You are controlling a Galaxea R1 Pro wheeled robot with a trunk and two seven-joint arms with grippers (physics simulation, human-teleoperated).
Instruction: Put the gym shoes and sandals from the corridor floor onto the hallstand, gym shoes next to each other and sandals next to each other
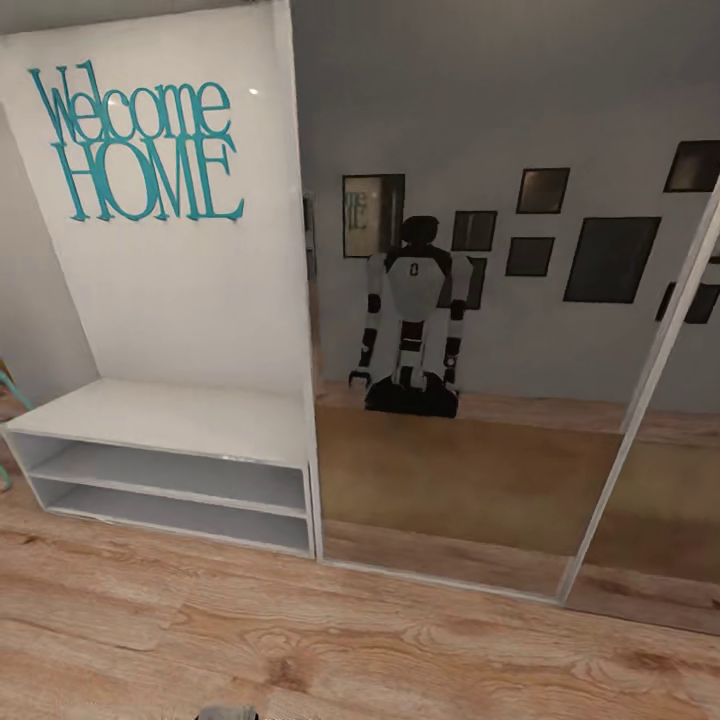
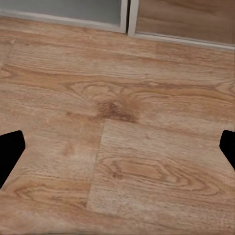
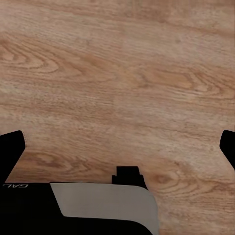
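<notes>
**Ana:** Wood-grain corridor floor (image 1: 400,650) runs right up to the wall, and no footwear lies on the stretch I can see. What are the hands doing?

**Ben:** Left gripper (image 2: 117,147) hangs over bare planks, its two dark fingertips (image 2: 10,152) set wide apart at the edges of the wrist view with nothing between them. Right gripper (image 3: 117,147) is the same: spread, empty, above the floor, with the robot's own grey-and-black base (image 3: 98,208) just beneath it.

**Ana:** And further out?

**Ben:** Ahead and to the left stands the hallstand (image 1: 170,415), light grey, bench top bare, two open shelves (image 1: 180,480) below it bare too. Its back panel carries a teal "Welcome HOME" sign (image 1: 135,140). Beside it a mirrored sliding door (image 1: 470,480) shows the robot's reflection (image 1: 412,320).

**Ana:** So where are the gym shoes and sandals?

**Ben:** Not on the rack, and I can't say where on the floor. They have to be found first.

**Ana:** Handling?

**Ben:** I'd guess light, with stiff soles and softer uppers. Pinching across the heel collar or side wall should hold better than squeezing the toe.
</notes>
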